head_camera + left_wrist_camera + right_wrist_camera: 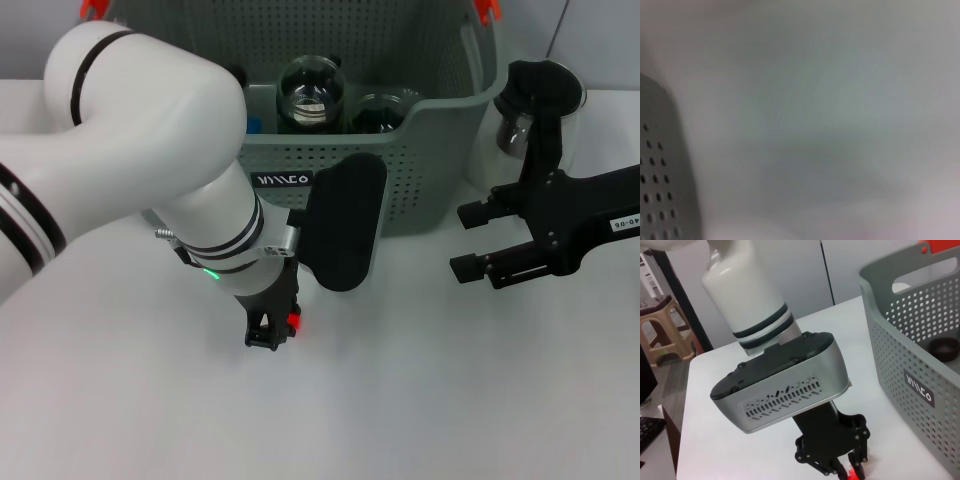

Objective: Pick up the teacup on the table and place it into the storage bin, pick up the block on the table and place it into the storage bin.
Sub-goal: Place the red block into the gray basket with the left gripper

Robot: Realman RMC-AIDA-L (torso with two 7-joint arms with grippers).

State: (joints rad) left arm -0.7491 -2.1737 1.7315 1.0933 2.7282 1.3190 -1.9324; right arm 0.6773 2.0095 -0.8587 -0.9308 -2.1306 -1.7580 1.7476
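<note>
My left gripper (272,332) points straight down at the table in front of the storage bin (430,170). Its fingers are closed around a small red block (293,321). The right wrist view shows the same gripper (842,467) with the red block (854,474) pinched at its tips, right at the table surface. A small dark teacup (378,112) sits inside the bin, and the right wrist view shows the teacup (945,347) through the bin's (910,355) open top. My right gripper (476,240) hovers open to the right of the bin, holding nothing.
The bin also holds a round clear glass item (310,90) and something blue (250,125). A clear glass object (505,135) stands just outside the bin's right wall, behind my right arm. In the left wrist view only the bin's perforated wall (655,175) and blurred table show.
</note>
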